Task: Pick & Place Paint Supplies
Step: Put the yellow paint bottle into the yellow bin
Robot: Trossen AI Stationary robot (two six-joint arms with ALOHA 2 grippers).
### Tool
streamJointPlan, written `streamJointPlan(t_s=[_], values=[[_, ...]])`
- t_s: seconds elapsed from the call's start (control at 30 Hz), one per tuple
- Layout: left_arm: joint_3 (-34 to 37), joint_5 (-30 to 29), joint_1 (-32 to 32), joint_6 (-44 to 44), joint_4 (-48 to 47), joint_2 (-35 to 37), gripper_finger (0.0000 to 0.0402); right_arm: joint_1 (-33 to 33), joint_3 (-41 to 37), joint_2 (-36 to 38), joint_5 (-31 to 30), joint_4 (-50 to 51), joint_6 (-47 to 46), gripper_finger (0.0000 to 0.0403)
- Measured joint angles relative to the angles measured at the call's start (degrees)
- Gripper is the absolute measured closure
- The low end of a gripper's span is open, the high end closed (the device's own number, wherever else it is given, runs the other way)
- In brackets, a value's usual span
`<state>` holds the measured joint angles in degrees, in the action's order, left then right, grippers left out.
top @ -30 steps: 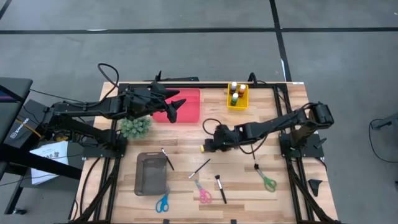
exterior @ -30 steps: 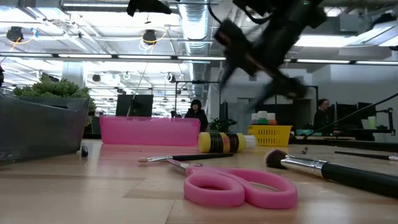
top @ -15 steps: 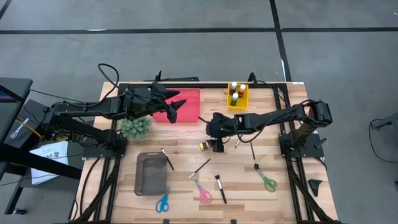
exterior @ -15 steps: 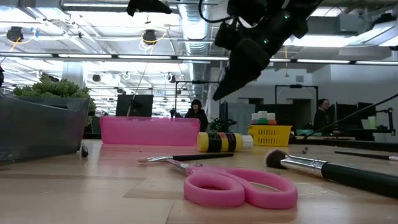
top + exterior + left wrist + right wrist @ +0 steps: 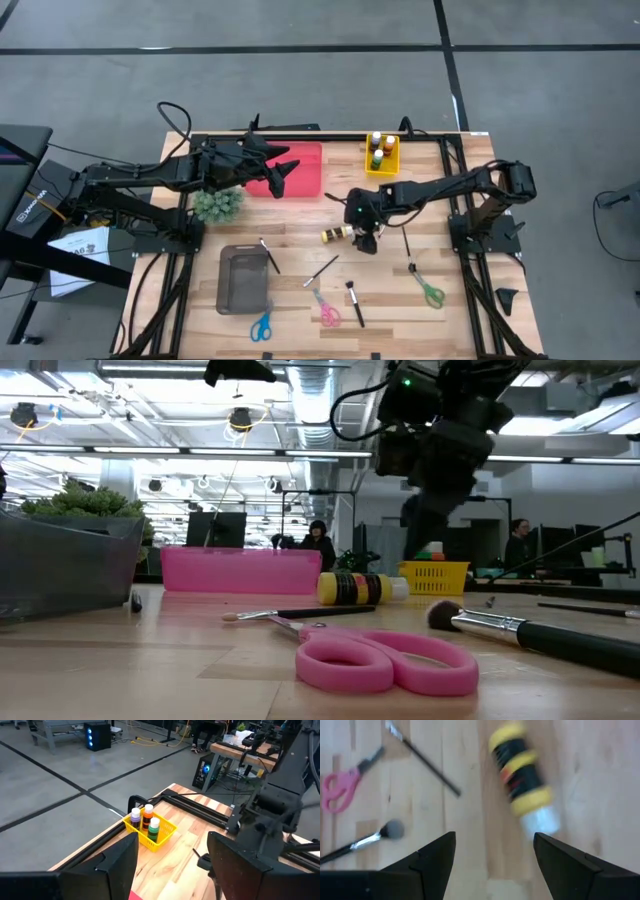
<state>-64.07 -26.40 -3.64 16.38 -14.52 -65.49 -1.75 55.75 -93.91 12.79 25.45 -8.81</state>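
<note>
Pink scissors (image 5: 385, 660) lie nearest on the desk (image 5: 150, 670), a thin paintbrush (image 5: 300, 614) just behind them. A yellow-and-black paint bottle (image 5: 360, 588) lies on its side beyond, before a pink tray (image 5: 240, 570). The right end effector (image 5: 425, 530) hangs above, near a yellow basket (image 5: 436, 574).

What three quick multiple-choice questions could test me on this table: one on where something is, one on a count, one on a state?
1. Where do the upright bottles stand?
A. grey tray
B. yellow basket
C. pink tray

2. How many scissors lie on the table?
A. one
B. three
C. five

3. The yellow-and-black bottle is:
A. lying on the table
B. held up
C. in the basket

Answers:
1 B: bottles fill the yellow basket.
2 B: blue, pink, green.
3 A: it lies flat under the open right gripper.
</note>
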Motion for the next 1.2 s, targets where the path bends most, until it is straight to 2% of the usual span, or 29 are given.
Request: streamJointPlan(t_s=[0.13,0.3,0.43,0.67,0.87,0.93,1.03,1.2], values=[[0.0,0.2,0.0,3.0,0.0,0.0,0.0169,0.5,0.0,0.0,0.3,1.9,-18.6,0.0139],[0.0,0.2,0.5,5.1,0.2,0.0,0.0169,0.3,0.0,0.9,0.9,4.1,-52.5,0.0139],[0.0,0.2,0.5,5.3,0.5,0.0,0.0169,-0.3,-0.1,0.7,0.8,3.8,-73.7,0.0139],[0.0,0.8,0.5,5.5,0.5,0.0,0.0169,0.6,0.0,0.6,-8.1,-0.4,-111.9,0.0139],[0.0,1.3,0.5,5.5,0.5,0.0,0.0169,1.8,0.1,-1.8,-12.8,-4.1,-128.0,0.0139],[0.0,1.3,0.5,5.5,0.6,0.0,0.0169,1.8,-0.3,-2.4,-12.9,-4.2,-129.5,0.0139],[0.0,1.3,0.5,5.5,0.5,0.0,0.017,1.3,0.3,-5.4,-12.9,-11.3,-129.9,0.0139],[-0.1,2.8,0.6,5.7,0.9,0.1,0.0169,1.3,0.0,-8.5,-11.9,-15.3,-130.8,0.0139]])
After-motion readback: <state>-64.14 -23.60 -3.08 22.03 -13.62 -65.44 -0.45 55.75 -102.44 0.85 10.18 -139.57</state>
